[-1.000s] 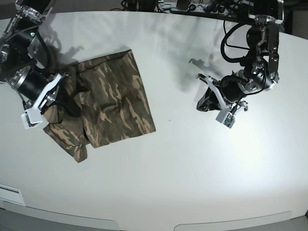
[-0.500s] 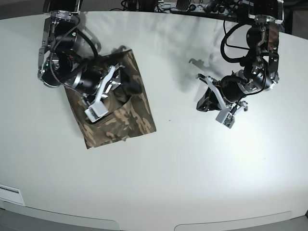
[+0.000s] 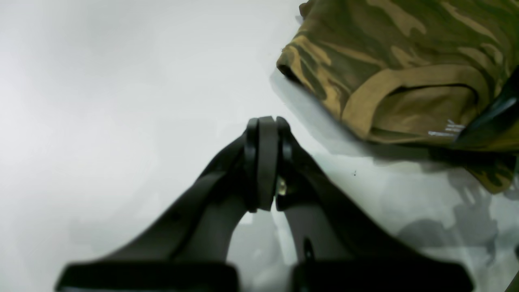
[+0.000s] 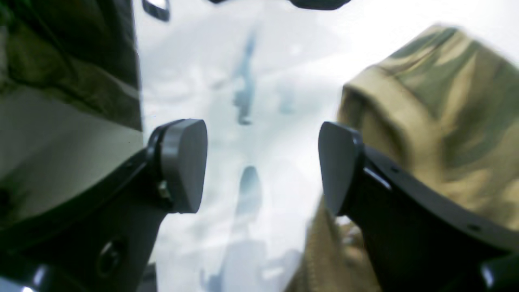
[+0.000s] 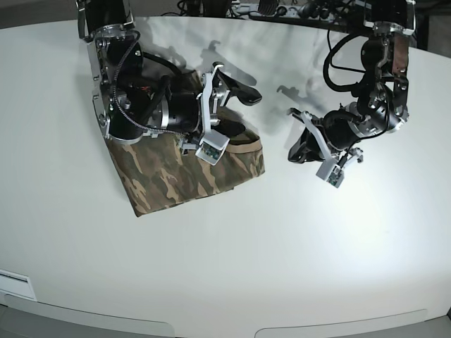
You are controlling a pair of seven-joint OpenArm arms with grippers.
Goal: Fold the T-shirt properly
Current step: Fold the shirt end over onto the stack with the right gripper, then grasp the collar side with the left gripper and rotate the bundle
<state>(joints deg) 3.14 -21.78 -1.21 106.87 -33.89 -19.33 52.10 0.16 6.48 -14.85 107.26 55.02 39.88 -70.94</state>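
Hidden under the right arm: much of the camouflage T-shirt (image 5: 187, 176), folded on the white table (image 5: 282, 246), its tan collar (image 3: 409, 101) partly cut off in the left wrist view. Right claw (image 4: 261, 166) gaping and empty, cloth just beside one finger; left claw (image 3: 265, 162) pinched shut on nothing, well apart from the shirt. Since a second ago: right claw released, arm swung across, shirt folded more compactly.

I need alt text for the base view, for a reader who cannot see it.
A folded camouflage T-shirt lies on a white table. The right gripper hovers open over its far edge, while the left gripper waits shut, apart from the cloth.
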